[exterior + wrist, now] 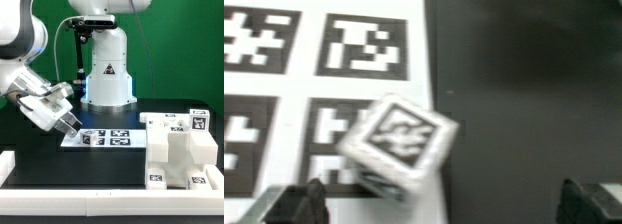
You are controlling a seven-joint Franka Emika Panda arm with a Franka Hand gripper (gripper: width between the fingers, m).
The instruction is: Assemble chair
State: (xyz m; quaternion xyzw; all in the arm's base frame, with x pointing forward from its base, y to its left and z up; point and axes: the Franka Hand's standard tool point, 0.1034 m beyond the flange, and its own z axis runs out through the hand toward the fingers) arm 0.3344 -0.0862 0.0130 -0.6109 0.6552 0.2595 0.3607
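White chair block (399, 145) sits tilted on the marker board (278, 100), and the gripper (446, 200) hangs just left of it, jaws spread wide, probably lining up a grab. Rest of the chair (180, 150) waits well apart.

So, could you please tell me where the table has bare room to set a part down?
Bare black table lies between the marker board, the front rail and the chair. It is crowded at the board, where the open gripper hovers just left of a small block.
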